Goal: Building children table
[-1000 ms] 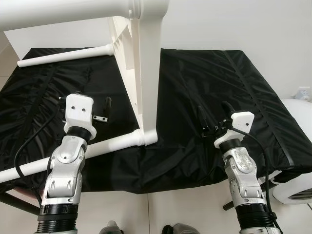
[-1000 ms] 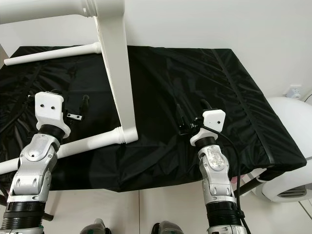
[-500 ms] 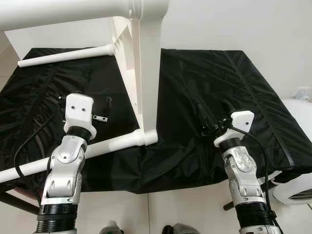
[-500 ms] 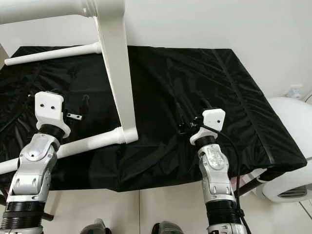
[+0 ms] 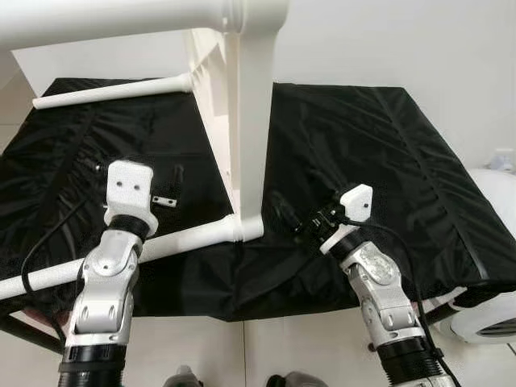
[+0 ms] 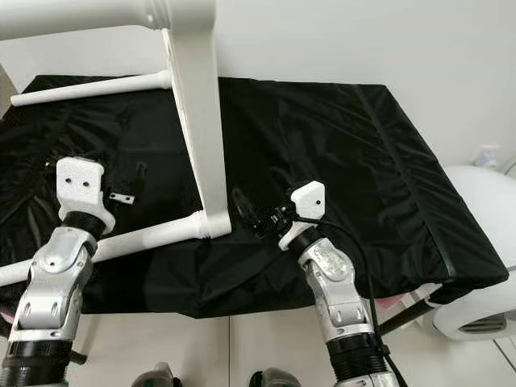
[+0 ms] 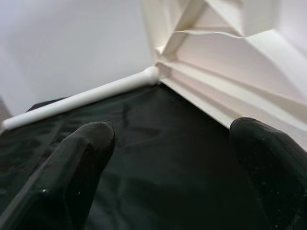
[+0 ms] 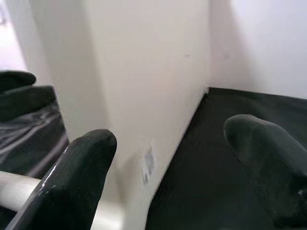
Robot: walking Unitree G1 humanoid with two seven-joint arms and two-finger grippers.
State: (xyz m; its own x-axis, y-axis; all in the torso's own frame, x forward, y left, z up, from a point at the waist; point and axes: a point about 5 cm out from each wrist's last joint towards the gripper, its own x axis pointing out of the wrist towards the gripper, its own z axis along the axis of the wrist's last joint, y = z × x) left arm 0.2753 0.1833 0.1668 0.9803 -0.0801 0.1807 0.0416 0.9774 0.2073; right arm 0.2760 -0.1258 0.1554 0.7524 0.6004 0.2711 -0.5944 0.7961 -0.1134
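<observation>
White children's table lies on its side on the black-draped table. Right gripper, jaws spread, sits just beside its lower corner; left gripper, jaws spread, faces its underside.

Table: white plastic children's table on its side on the black cloth-covered work surface
Legs: near round white leg lying flat; far round white leg at back
Right gripper: fingers apart, near table's lower corner
Left gripper: by table's underside
</observation>
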